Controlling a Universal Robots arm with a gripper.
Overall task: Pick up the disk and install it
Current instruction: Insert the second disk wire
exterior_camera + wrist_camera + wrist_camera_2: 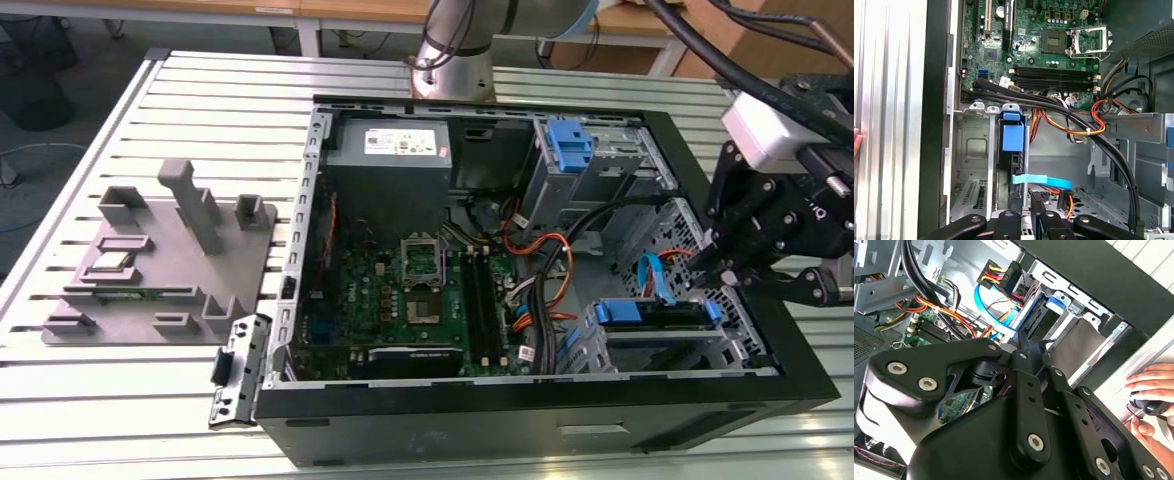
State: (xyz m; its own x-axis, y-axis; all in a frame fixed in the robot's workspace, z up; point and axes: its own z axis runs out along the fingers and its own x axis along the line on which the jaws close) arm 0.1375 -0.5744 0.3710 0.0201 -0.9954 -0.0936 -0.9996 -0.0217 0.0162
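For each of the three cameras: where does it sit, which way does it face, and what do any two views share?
Exterior view: off the arm, above, looking down into the open black computer case; the gripper hangs at its right.
First wrist view: on the arm, facing the green motherboard and a blue-railed drive in the metal bay.
Second wrist view: behind the black gripper linkage; a person's hand shows.
Shared: orange-and-yellow cables.

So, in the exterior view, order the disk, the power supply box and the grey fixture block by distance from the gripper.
From the gripper at the exterior view's right:
1. The disk, in the drive bay just beside it.
2. The power supply box, at the case's far corner.
3. The grey fixture block, outside the case at the left.
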